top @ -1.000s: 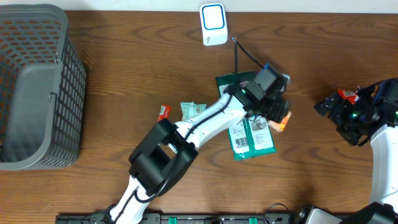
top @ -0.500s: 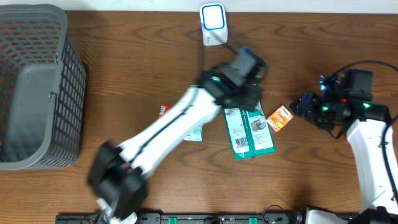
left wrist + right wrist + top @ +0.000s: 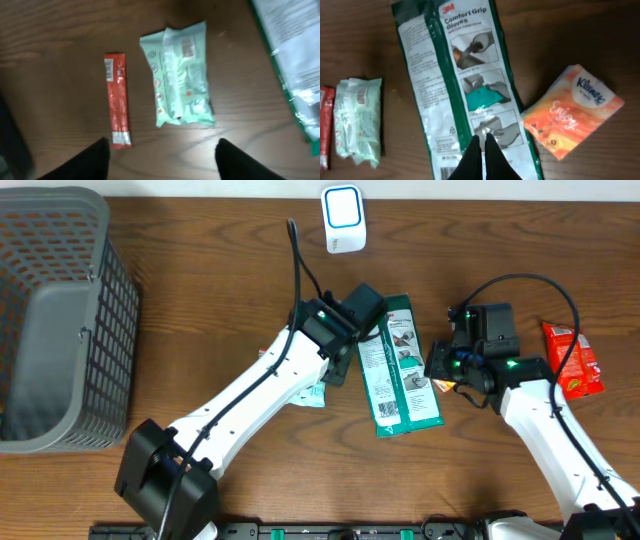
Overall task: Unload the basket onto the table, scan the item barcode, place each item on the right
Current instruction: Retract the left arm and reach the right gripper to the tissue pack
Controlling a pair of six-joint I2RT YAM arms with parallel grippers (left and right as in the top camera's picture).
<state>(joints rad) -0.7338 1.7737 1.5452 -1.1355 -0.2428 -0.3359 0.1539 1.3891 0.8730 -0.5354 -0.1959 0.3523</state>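
- R gripper point(image 3: 482, 155): fingers pressed together, no gap. Tips hang over the near end of the 3M Comfort Grip Gloves pkg point(image 3: 465, 85); can't tell if they touch it.
- L gripper point(image 3: 165, 157): fingers spread wide, nothing between them, red stick sachet and mint wipes pack on the table point(image 3: 60, 40) underneath.
- R arm point(image 3: 540, 415): reaches from the near-right corner up and left, w/ its wrist at the pkg's right edge.
- L arm point(image 3: 250, 395): stretches diagonally from the near edge, away and to the right. Its head sits at the pkg's upper-left edge.
- Grey mesh basket point(image 3: 115, 300): far-left side, right beside the L arm's elbow. Only its grey floor shows inside.
- Gloves pkg: lies flat mid-table between the two grippers, printed white-and-green side up.
- Pkg's long axis runs near-to-far w/ a slight tilt. Title end points to the far edge, where a white barcode scanner point(image 3: 342, 220) stands.
- Barcode too small to make out.
- Orange Kleenex pack point(image 3: 572, 110): just right of the pkg, near the R gripper.
- Mint wipes pack point(image 3: 180, 75): left of the pkg.
- Red stick sachet point(image 3: 116, 100): beside the wipes, further left, approx parallel to them.
- Red snack packet point(image 3: 573, 360): far right, well apart from the pkg.
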